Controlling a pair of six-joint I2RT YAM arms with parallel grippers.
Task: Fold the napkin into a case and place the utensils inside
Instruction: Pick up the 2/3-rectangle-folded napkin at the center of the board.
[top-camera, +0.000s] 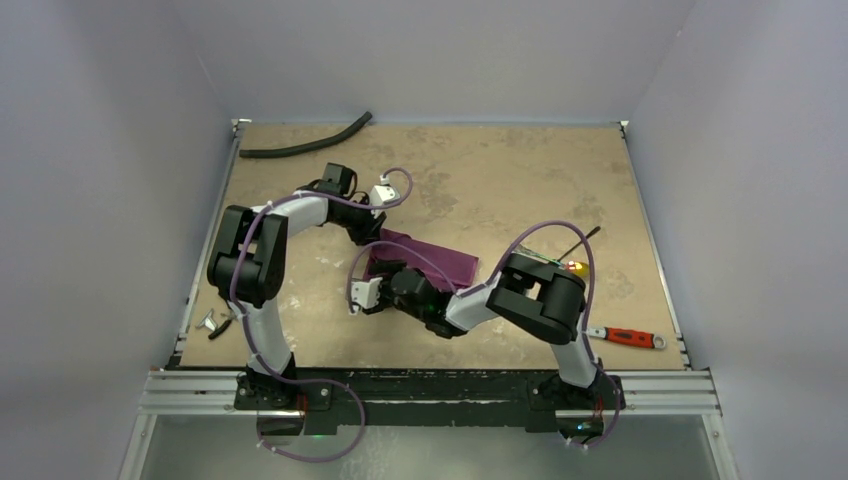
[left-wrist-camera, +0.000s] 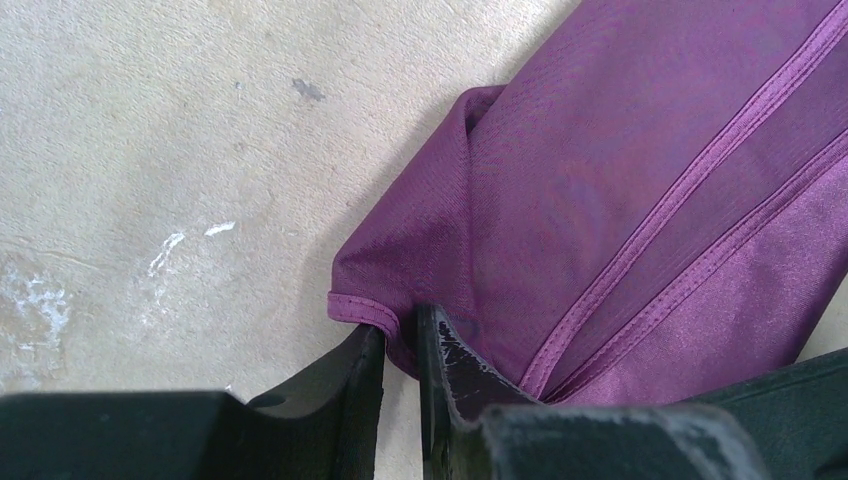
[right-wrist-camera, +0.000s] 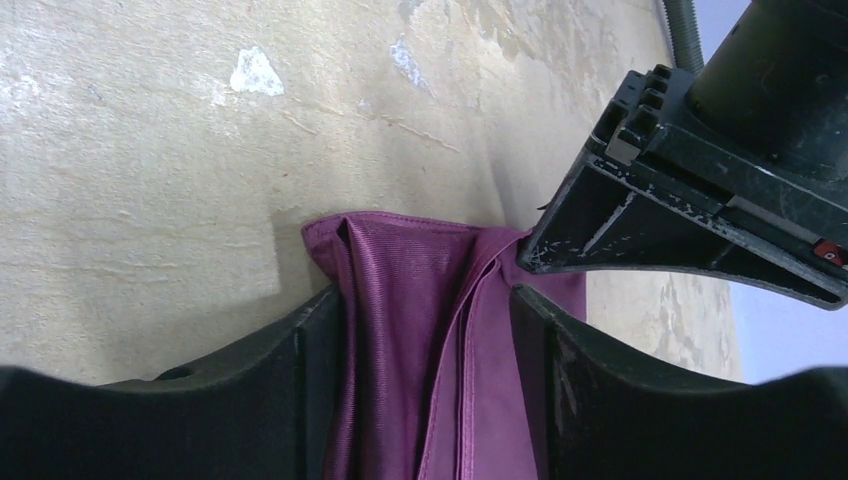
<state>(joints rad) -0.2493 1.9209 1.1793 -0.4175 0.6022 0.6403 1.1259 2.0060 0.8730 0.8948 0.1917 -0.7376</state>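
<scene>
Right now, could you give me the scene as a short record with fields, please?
napkin: folded into a long strip, lying mid-table
left gripper: shut on a corner of the napkin
right gripper: open, jaws astride the strip
spoon: right of the napkin, outside it
red-handled tool: near right edge
hose: far left corner

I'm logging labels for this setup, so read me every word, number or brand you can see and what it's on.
No readable text anywhere.
The napkin is plain cloth with no tag showing.
The red-handled tool is too small to show any lettering.
</scene>
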